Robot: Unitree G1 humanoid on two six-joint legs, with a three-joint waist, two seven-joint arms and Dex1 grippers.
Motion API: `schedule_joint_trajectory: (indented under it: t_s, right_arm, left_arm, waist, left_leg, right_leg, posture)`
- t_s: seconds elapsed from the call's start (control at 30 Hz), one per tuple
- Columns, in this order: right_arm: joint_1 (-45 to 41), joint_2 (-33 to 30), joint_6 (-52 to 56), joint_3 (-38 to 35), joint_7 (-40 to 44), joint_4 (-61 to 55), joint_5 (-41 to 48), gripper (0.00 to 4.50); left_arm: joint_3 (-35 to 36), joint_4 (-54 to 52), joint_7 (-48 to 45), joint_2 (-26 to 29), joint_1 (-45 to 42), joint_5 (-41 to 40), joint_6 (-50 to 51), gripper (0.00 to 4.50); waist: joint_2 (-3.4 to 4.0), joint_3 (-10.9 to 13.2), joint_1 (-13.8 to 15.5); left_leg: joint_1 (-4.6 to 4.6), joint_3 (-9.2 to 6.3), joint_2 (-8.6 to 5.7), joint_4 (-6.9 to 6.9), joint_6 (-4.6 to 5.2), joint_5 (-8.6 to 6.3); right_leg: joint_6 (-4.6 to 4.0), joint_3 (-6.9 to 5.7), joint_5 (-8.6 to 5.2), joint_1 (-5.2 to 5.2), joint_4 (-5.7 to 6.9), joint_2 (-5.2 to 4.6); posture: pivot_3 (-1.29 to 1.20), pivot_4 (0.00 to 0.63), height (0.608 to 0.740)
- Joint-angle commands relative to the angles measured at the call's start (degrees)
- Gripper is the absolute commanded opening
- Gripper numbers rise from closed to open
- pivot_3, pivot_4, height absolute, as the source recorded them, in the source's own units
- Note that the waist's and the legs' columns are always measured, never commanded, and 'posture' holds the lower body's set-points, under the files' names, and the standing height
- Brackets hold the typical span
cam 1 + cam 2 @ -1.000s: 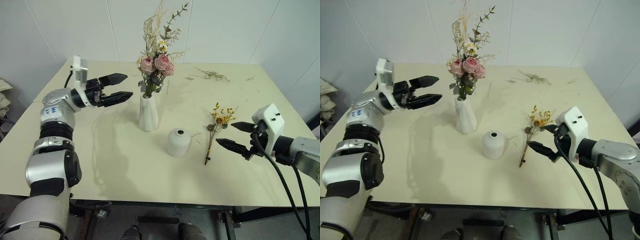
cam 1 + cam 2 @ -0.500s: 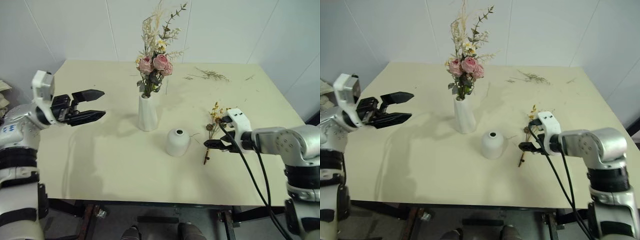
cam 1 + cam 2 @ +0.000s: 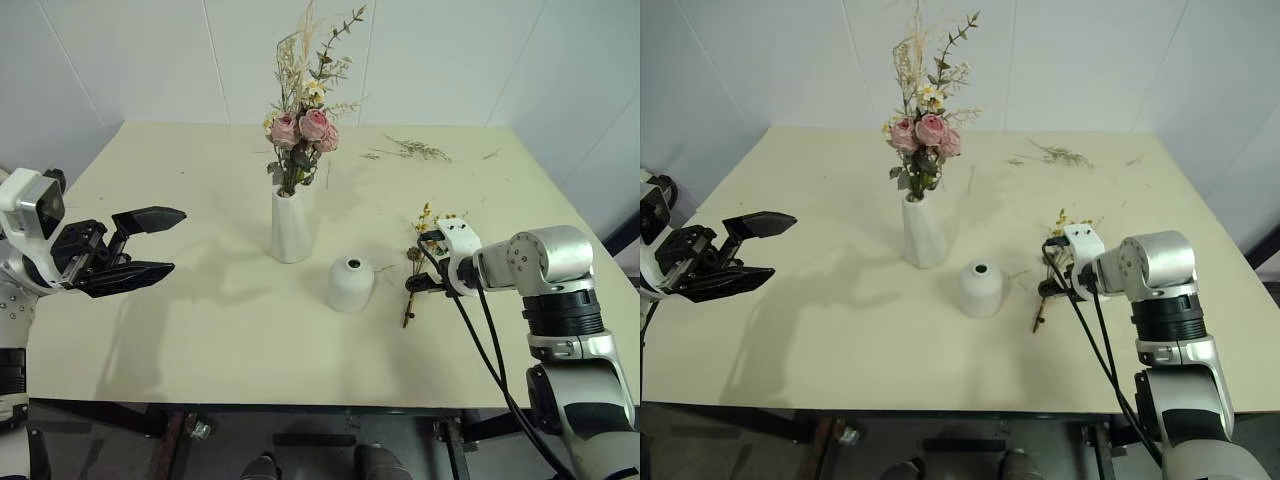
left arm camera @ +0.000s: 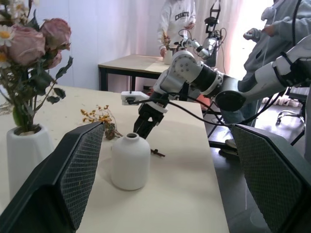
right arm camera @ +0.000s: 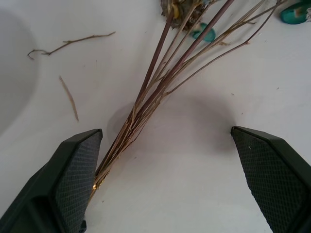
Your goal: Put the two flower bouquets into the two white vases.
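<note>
The pink rose bouquet [image 3: 300, 130] stands upright in the tall white vase [image 3: 290, 225] near the table's middle. The short white vase [image 3: 351, 284] sits just right of it, with nothing in its mouth. The thin yellow-flowered sprig [image 3: 420, 250] lies flat on the table right of the short vase. My right gripper [image 3: 414, 284] points down over the sprig's stems [image 5: 155, 92], open, and the stems lie between its fingers [image 5: 73, 179] without being clamped. My left gripper [image 3: 150, 240] hovers open and holding nothing over the table's left side, well clear of both vases.
Loose dried twigs [image 3: 415, 150] lie at the back right of the cream table [image 3: 200, 330]. A white wall runs behind the table. In the left wrist view, people [image 4: 177, 22] stand at another table beyond my right arm.
My left gripper has drawn back to the left, away from the tall vase. My right gripper has tipped downward and lowered over the sprig's stems. Both stay open.
</note>
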Motion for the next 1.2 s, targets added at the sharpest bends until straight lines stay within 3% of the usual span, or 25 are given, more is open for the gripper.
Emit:
schedule_joint_trajectory:
  t_s: [0.03, 0.33, 0.47, 0.83, 1.03, 1.2]
  right_arm:
    - [-2.1, 0.7, -1.6, 0.2, 0.0, 2.1, -2.1, 4.5]
    - [-2.8, 3.1, 2.7, 1.2, -0.9, 3.2, -4.3, 4.5]
    - [-2.6, 4.2, 2.7, 1.7, -2.1, 2.5, -3.3, 3.6]
    - [-0.3, 2.7, 2.7, 0.4, -4.2, -1.5, 0.7, 0.11]
    - [1.4, 3.0, 0.6, -5.0, -6.0, -10.6, -2.4, 0.04]
    - [3.0, 4.6, -16.8, -9.2, -9.4, -16.6, -6.8, 0.04]
  left_arm:
    - [2.8, -3.1, -5.1, 0.3, 1.3, -1.2, 0.5, 4.45]
    - [3.0, -4.5, -4.1, -1.2, 1.7, -0.9, 1.0, 4.45]
    - [2.3, -3.6, -4.3, -1.7, 0.5, -0.1, 0.8, 4.5]
    - [0.0, -0.5, -5.6, -3.1, -3.3, 2.0, 0.4, 4.5]
    - [-1.0, 1.1, -6.4, -3.4, -5.0, 2.7, 0.1, 4.5]
    - [-3.0, 3.0, -6.4, -3.5, -6.9, 2.5, -0.3, 4.5]
  waist:
    - [0.0, 0.0, 0.0]
    - [0.0, 0.0, 0.1]
    - [-0.02, 0.0, 0.0]
    - [-0.03, 0.0, 0.0]
    - [-0.02, 0.0, 0.1]
    - [-0.02, 0.0, 0.1]
  left_leg:
    - [0.0, 0.0, 0.0, 0.0, 0.0, 0.0]
    - [-0.01, -0.02, 0.0, -0.02, 0.0, 0.0]
    - [0.0, -0.02, 0.0, -0.04, 0.0, 0.0]
    - [0.02, -0.02, 0.01, -0.07, 0.0, 0.0]
    - [-0.03, -0.02, 0.01, -0.12, 0.01, 0.0]
    - [-0.08, -0.01, 0.01, -0.16, 0.0, 0.0]
  right_leg:
    - [0.0, 0.0, 0.0, 0.0, 0.0, 0.0]
    - [-0.01, 0.0, -0.01, -0.01, -0.03, 0.0]
    - [-0.02, 0.0, -0.01, -0.01, -0.03, 0.01]
    - [-0.02, 0.0, -0.01, -0.01, -0.03, 0.02]
    - [-0.02, -0.01, -0.02, -0.05, -0.08, 0.01]
    - [-0.02, -0.01, -0.02, -0.12, -0.09, 0.01]
  posture:
    - [0.0, 0.15, 0.74]
    - [0.0, 0.15, 0.74]
    - [0.0, 0.15, 0.74]
    - [0.0, 0.15, 0.74]
    - [0.0, 0.15, 0.74]
    - [0.0, 0.15, 0.74]
